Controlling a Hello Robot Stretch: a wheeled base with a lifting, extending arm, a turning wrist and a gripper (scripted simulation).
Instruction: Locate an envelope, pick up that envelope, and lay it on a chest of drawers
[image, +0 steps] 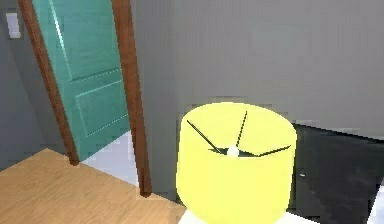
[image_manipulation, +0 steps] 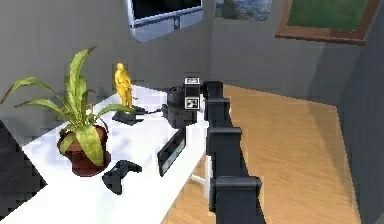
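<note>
The arm (image_manipulation: 228, 150) rises as a dark segmented bar from the arm side view's bottom edge, with white marker squares (image_manipulation: 192, 85) at its far end. Left of them the gripper (image_manipulation: 163, 108) sits over the far part of a white table (image_manipulation: 140, 148). The tabletop lies behind the gripper's far end, so I cannot tell whether it holds anything. A gold statuette (image_manipulation: 121, 88) on a dark base stands just left of the fingers.
On the table stand a leafy plant in a red pot (image_manipulation: 78, 125), a black game controller (image_manipulation: 121, 175) and a dark upright frame (image_manipulation: 171, 152). A screen (image_manipulation: 165, 15) hangs above. Wooden floor (image_manipulation: 300, 150) spreads to the right. The forward view has a yellow lampshade (image: 235, 160), a teal door (image: 88, 70) and a dark surface (image: 340, 170).
</note>
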